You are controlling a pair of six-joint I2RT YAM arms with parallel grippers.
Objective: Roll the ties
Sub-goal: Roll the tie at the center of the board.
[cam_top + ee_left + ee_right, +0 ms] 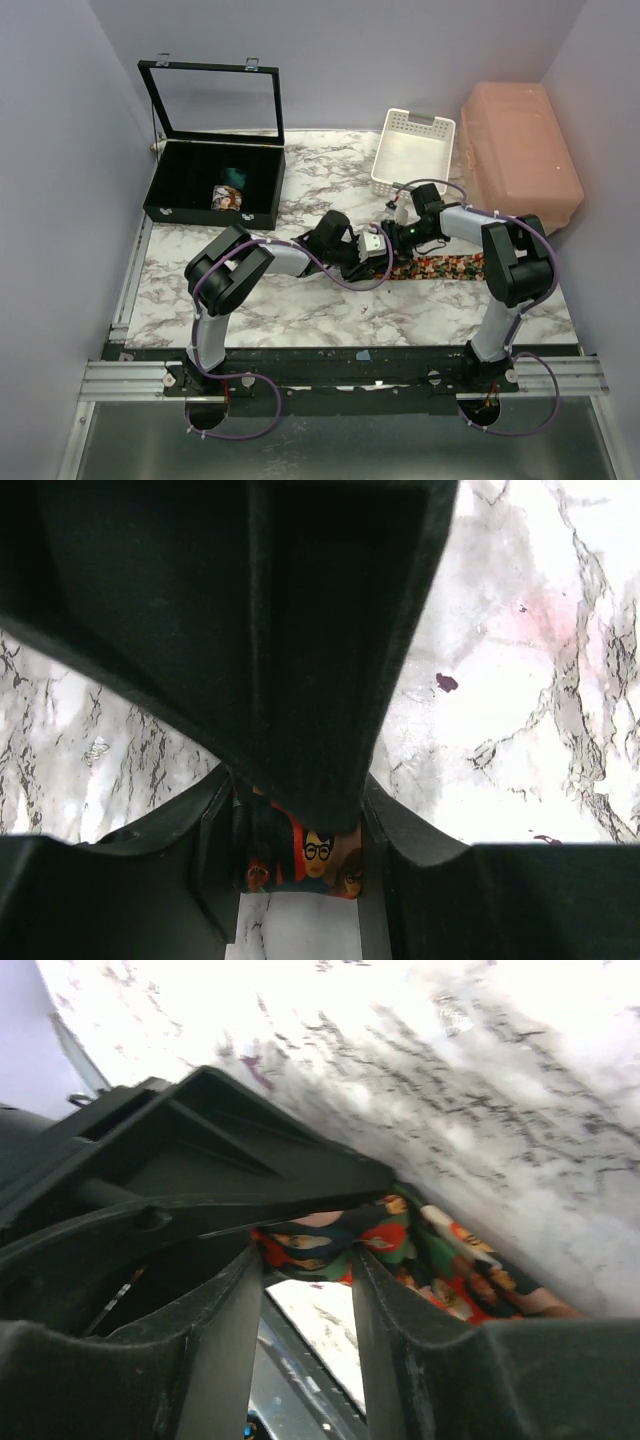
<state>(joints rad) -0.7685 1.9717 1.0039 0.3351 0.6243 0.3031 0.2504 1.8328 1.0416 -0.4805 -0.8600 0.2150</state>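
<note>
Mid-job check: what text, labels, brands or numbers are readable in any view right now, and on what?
None: no word, number or brand can be read in any view.
tie: printed cartoon faces with glasses, no lettering.
white basket, black case, pink box: no label or sign visible on any of them.
Arms and rail: no markings large or sharp enough to read.

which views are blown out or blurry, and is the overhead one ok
Top external: evenly lit and sharp, tie print readable. Left wrist: marble table overexposed, centre nearly black. Right wrist: table washed out and smeared, tie fairly clear.
</note>
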